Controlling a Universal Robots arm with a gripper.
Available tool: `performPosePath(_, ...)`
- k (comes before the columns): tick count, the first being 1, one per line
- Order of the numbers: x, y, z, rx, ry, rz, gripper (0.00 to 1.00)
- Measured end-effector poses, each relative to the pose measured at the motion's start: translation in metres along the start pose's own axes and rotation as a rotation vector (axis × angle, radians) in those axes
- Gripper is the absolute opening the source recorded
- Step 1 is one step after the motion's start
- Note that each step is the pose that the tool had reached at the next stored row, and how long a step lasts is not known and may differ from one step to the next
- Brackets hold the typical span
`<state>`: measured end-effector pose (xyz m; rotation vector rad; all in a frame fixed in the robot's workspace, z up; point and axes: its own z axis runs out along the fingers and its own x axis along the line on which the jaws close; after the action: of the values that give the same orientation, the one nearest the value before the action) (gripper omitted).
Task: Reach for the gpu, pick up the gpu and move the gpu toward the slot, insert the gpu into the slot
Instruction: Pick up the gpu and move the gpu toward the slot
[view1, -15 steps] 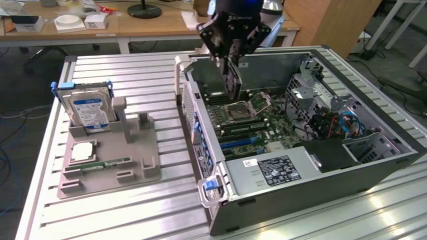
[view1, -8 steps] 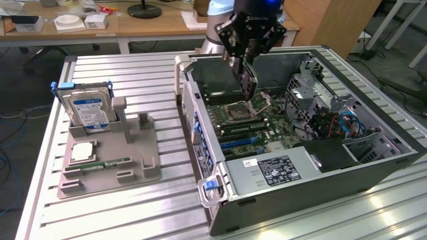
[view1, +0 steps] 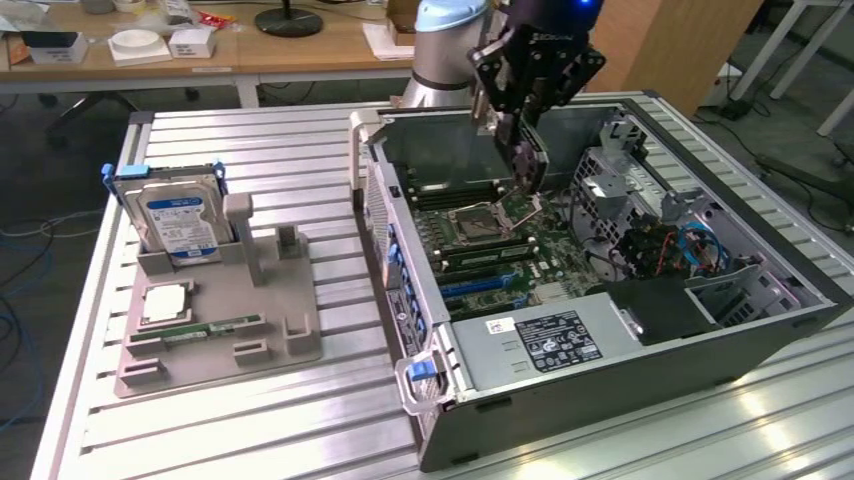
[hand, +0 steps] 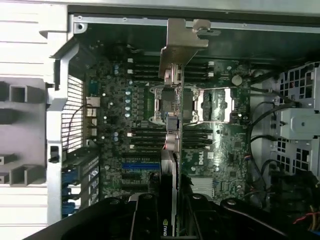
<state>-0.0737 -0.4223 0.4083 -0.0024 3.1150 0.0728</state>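
hanging over the open computer case (view1: 587, 395), the gripper (view1: 523, 138) is clamped on the gpu (view1: 531, 170), holding it on edge above the motherboard (view1: 541, 255), near the processor socket (view1: 477, 222). its metal bracket (hand: 176, 47) points at the case's far wall. on the exterior view's left, a hard drive (view1: 180, 222) stands in a grey holder (view1: 234, 325) on the table (view1: 267, 430).

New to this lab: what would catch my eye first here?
The open computer case in the middle, its green motherboard exposed. Above it the gripper holds a graphics card on edge. At the exterior view's left, a hard drive stands upright in a grey holder.
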Motion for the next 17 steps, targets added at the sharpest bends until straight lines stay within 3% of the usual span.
performPosePath(7,-0.031,-0.0001,0.0011,-0.0158,0.0106,0.001,0.26)
performPosePath(12,-0.049,-0.0002,0.0026,-0.0457,0.0326,0.003,0.26)
performPosePath(13,-0.05,-0.0002,0.0028,-0.0504,0.0346,0.003,0.26)
performPosePath(17,-0.05,-0.0002,0.0028,-0.0516,0.0346,0.003,0.26)
